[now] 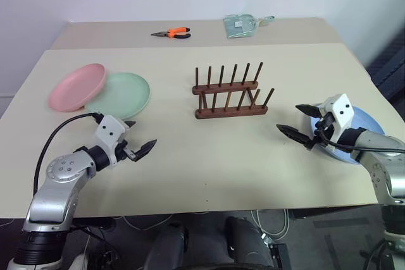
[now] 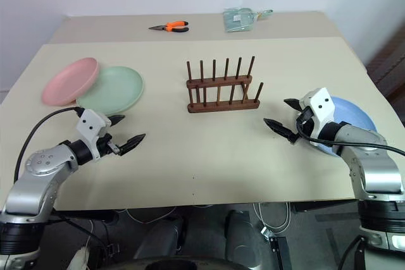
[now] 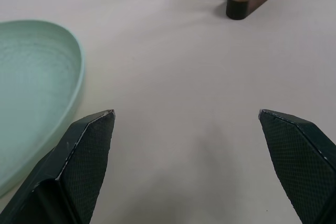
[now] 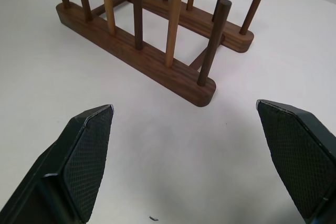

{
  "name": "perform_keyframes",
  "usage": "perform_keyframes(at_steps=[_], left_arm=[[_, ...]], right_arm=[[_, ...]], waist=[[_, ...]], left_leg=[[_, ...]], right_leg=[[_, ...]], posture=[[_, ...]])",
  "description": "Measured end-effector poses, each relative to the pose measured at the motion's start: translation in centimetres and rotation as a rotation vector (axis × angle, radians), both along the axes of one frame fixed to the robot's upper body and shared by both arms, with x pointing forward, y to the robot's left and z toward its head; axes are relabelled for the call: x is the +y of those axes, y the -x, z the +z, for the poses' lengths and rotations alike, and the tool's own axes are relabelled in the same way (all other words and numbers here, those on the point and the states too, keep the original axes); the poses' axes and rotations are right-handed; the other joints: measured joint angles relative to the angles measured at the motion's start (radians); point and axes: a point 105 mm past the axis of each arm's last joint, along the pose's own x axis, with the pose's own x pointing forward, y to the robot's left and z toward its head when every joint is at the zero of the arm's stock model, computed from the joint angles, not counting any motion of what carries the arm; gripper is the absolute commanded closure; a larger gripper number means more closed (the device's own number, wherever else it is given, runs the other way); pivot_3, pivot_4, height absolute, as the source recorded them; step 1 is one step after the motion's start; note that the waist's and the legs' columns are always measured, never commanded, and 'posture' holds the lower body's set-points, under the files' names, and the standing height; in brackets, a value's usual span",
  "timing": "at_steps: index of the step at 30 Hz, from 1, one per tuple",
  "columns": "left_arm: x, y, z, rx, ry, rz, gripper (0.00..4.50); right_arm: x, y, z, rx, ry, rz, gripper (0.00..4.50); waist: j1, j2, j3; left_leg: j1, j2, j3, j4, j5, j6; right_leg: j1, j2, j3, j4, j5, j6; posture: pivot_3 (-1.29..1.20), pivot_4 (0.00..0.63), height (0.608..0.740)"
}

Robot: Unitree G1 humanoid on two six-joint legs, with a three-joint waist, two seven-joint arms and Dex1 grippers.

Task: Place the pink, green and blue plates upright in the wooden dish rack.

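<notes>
Here the left gripper (image 1: 138, 137) hangs just above the beige table (image 1: 209, 169) at the near left, its two black fingers spread wide with nothing between them. The forearm runs up from the near left corner, bent at the elbow, so the gripper points forward and inward, tipped a little down. Just beyond it, on the far side of its fingers, lies the green plate (image 1: 120, 94), flat on the table; in the left wrist view its rim (image 3: 37, 93) sits beside one finger (image 3: 86, 156). The pink plate (image 1: 77, 85) rests tilted, its edge lapping onto the green plate's left rim.

The right gripper (image 1: 302, 124) mirrors this pose at the near right: fingers splayed apart and empty, aimed inward and slightly down, the arm coming in from the near right edge. Under its wrist lies the blue plate (image 1: 368, 124), flat, partly hidden by the arm.

Between the two grippers, farther back at mid-table, stands the wooden dish rack (image 1: 229, 96), its pegs bare; the right wrist view looks straight at it (image 4: 157, 51).

On the far table lie orange-handled pliers (image 1: 172, 33) and a pale green packet (image 1: 242, 25).
</notes>
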Motion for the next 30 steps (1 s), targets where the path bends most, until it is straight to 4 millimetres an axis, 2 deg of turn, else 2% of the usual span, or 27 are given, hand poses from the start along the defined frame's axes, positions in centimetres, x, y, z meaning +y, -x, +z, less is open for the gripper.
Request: perform_keyframes(at_steps=[7, 11, 16, 22, 25, 28, 30], left_arm=[[-0.3, 0.2, -1.3, 0.018, 0.024, 0.018, 0.0], [-1.4, -0.9, -1.4, 0.027, 0.016, -0.038, 0.0], [-4.7, -3.9, -1.7, 0.064, -0.017, -0.237, 0.0], [-9.6, -8.9, -1.8, 0.112, -0.07, -0.437, 0.0], [-11.5, -10.3, -1.4, 0.105, -0.085, -0.486, 0.0], [-13.3, -10.8, -1.6, 0.109, -0.092, -0.524, 0.0], [-14.3, -10.9, -1.7, 0.116, -0.088, -0.543, 0.53]], right_arm=[[1.0, -1.2, -0.4, -0.008, 0.021, 0.023, 0.03], [2.3, -0.5, -1.1, 0.042, 0.023, 0.081, 0.03], [5.6, 1.5, -3.0, 0.11, 0.002, 0.15, 0.03], [7.4, 4.2, -3.4, 0.146, -0.023, 0.165, 0.03], [7.6, 4.9, -3.5, 0.14, -0.032, 0.136, 0.03], [7.1, 5.4, -3.7, 0.136, -0.034, 0.091, 0.03], [7.0, 5.6, -3.9, 0.135, -0.031, 0.072, 0.0]], waist=[[0.013, 0.0, 0.0], [0.024, 0.0, 0.0], [0.037, 0.0, 0.0], [0.042, -0.003, -0.001], [0.032, -0.004, -0.001], [0.038, -0.005, -0.001], [0.039, -0.005, -0.001]], left_leg=[[0.0, 0.0, 0.001, 0.0, 0.0, 0.0], [-0.001, 0.0, 0.0, 0.001, 0.0, 0.0], [-0.001, -0.001, 0.001, 0.001, 0.0, 0.0], [-0.002, -0.003, 0.0, 0.002, 0.0, 0.0], [-0.002, -0.002, 0.002, 0.001, 0.0, 0.001], [-0.002, -0.002, 0.002, 0.001, 0.0, 0.001], [-0.002, -0.002, 0.002, 0.002, 0.0, 0.001]], right_leg=[[-0.001, 0.001, 0.0, 0.0, 0.001, -0.001], [0.0, 0.0, 0.0, 0.0, 0.001, -0.001], [0.0, 0.001, -0.001, 0.0, 0.001, -0.001], [0.0, 0.001, -0.001, -0.001, 0.005, 0.006], [0.0, 0.001, -0.001, -0.003, 0.005, 0.007], [0.0, 0.001, -0.001, -0.003, 0.005, 0.007], [0.001, 0.001, -0.001, -0.003, 0.005, 0.008]], posture=[[0.0, 0.15, 0.74], [0.0, 0.15, 0.74], [0.0, 0.15, 0.74], [0.0, 0.15, 0.74], [0.0, 0.15, 0.74], [0.0, 0.15, 0.74], [0.0, 0.15, 0.74]])
